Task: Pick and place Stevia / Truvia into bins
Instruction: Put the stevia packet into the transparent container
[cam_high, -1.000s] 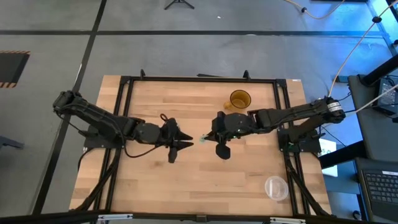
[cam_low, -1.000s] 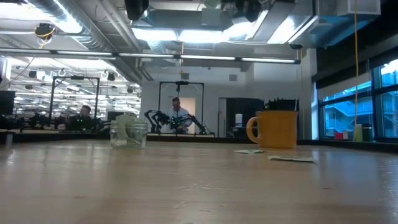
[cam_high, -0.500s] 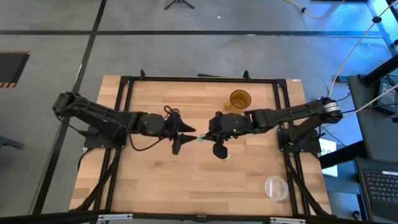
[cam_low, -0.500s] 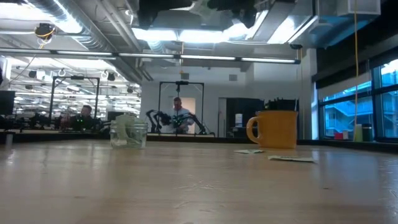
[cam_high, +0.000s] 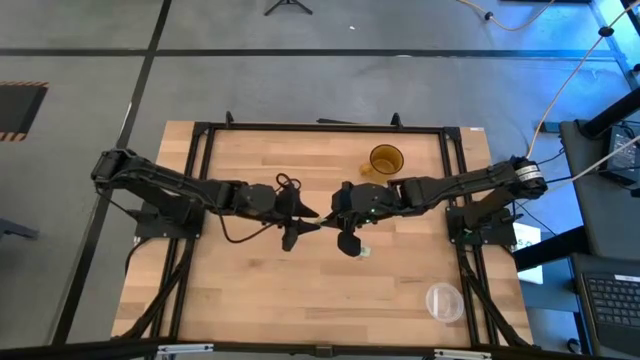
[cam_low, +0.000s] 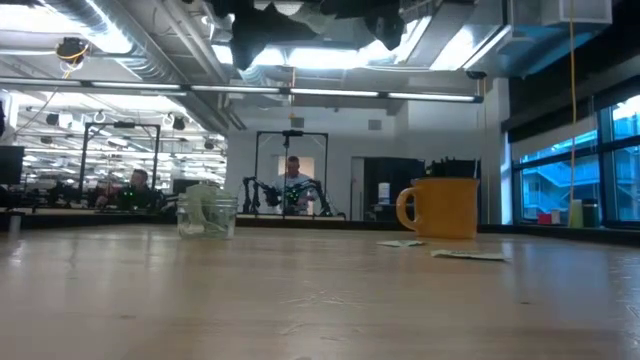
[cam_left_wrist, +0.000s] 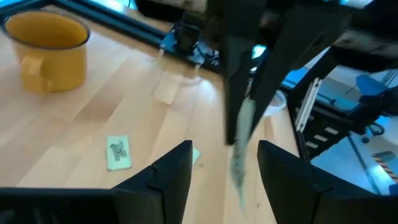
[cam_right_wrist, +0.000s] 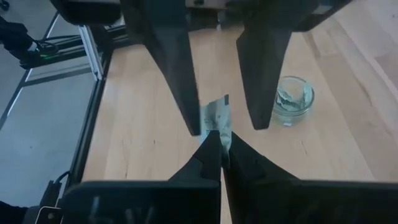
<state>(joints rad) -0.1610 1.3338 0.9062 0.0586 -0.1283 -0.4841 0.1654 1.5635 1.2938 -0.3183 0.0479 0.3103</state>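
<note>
Stevia packet mid-handoff, more left to bin

Stevia packet (cam_right_wrist: 215, 119) hangs pinched in the right gripper (cam_right_wrist: 219, 144), fingers closed on it, above the middle of the table (cam_high: 250, 290). Left gripper (cam_left_wrist: 222, 167) faces it with fingers partly open around the packet. Glass cup (cam_right_wrist: 292, 99) already has some packets inside. At least 2 more packets (cam_left_wrist: 118, 152) lie on the table near the amber mug (cam_left_wrist: 50, 50), so roughly partway done.

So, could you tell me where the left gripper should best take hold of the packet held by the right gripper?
Probably the free end of the packet, jutting past the shut right gripper. The open left gripper should come straight on, one finger per flat face, since the packet sits edge-on between them.
</note>
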